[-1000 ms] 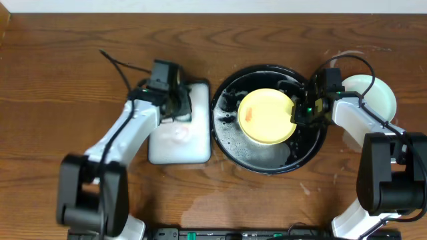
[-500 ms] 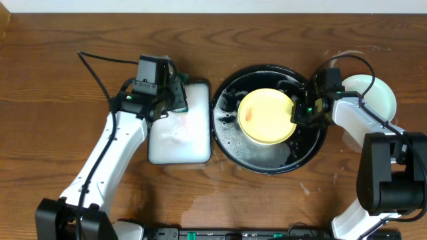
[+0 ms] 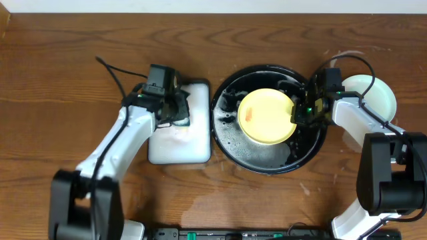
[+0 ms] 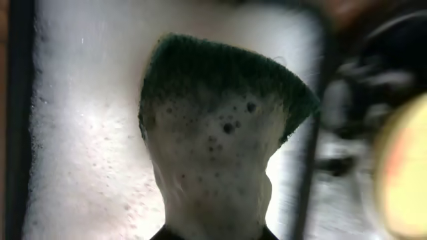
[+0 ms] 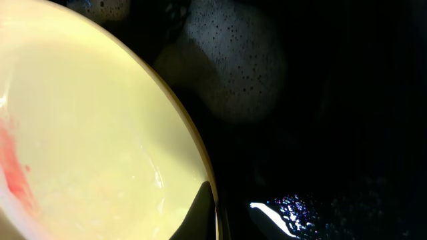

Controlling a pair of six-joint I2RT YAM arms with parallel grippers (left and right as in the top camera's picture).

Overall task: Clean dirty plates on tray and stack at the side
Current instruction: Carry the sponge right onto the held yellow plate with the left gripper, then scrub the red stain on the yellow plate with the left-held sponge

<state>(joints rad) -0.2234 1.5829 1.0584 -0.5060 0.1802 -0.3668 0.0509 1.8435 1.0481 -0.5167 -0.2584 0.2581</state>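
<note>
The yellow plate (image 3: 265,115) with a red-orange smear (image 3: 248,114) lies tilted in the black tray (image 3: 267,167). My right gripper (image 3: 297,113) is shut on the plate's right rim. In the right wrist view one dark finger (image 5: 200,213) lies over the yellow plate (image 5: 87,133), with the smear (image 5: 13,173) at the left and the wet black tray (image 5: 333,100) behind. My left gripper (image 3: 175,108) is shut on a foamy green sponge (image 4: 220,80) over the white tray (image 3: 180,143). A pale mint plate (image 3: 373,93) rests on the table at the far right.
The white rectangular tray (image 4: 80,133) is full of suds and sits directly left of the black tray. Whitish wet streaks (image 3: 200,200) mark the wooden tabletop in front. Both arm bases stand at the near edge.
My left arm swung left and back over the white tray, still holding the sponge. The right gripper and the yellow plate have not moved.
</note>
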